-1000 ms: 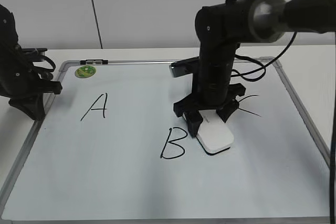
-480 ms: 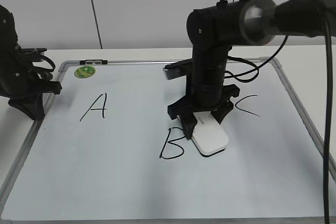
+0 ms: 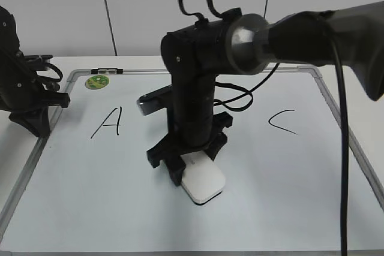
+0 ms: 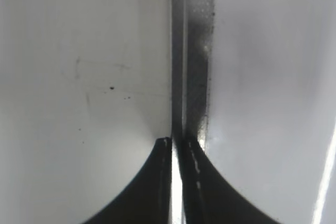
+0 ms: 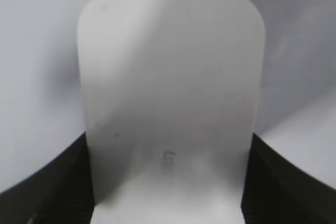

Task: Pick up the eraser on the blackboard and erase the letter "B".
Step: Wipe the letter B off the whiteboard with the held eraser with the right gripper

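Observation:
The blackboard is a white board with a grey frame, lying flat. My right gripper is shut on the eraser, a white rounded block pressed flat on the board at the lower middle. In the right wrist view the eraser fills the frame between the jaws. The letter "B" does not show; the arm and eraser stand where it was. The black "A" and "C" show. My left gripper rests at the board's left edge; its jaws are shut over the frame.
A round green magnet sits at the board's far left corner. The right arm's cable hangs down on the right. A white wall stands behind the table.
My right gripper has slid the eraser to the left and toward the front, over the spot where the "B" stood. The "B" no longer shows. The left arm has not moved.

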You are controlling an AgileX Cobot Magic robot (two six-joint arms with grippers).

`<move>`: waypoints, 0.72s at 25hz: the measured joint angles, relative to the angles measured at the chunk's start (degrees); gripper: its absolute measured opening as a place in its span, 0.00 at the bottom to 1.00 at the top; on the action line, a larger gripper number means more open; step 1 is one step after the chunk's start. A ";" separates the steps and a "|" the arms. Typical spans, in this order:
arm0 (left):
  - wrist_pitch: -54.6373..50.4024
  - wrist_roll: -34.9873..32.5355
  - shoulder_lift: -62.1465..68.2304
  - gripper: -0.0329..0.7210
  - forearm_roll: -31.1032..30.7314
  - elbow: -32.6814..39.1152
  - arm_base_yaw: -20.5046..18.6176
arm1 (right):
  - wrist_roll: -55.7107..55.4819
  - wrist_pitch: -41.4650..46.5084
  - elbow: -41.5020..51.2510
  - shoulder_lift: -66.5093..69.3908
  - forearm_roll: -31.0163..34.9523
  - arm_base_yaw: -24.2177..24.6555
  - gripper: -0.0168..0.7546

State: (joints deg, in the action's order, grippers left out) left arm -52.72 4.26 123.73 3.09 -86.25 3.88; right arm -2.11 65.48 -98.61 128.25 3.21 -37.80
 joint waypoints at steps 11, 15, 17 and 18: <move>0.00 0.00 0.00 0.07 0.12 0.00 0.00 | -3.91 -0.60 0.00 0.11 -2.00 -6.37 0.69; 0.26 0.00 0.00 0.07 0.43 0.00 0.00 | -8.10 0.27 -0.04 0.20 -3.52 -5.44 0.69; 0.51 0.00 0.00 0.07 0.69 0.00 0.00 | -8.68 0.62 -0.04 0.20 -3.64 -4.23 0.69; 0.62 0.00 0.00 0.07 0.81 0.00 0.00 | -8.81 0.74 -0.04 0.20 -3.86 -3.58 0.69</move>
State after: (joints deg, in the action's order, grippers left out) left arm -52.10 4.26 123.73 3.90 -86.25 3.88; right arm -10.92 66.22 -98.65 128.44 -0.65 -41.37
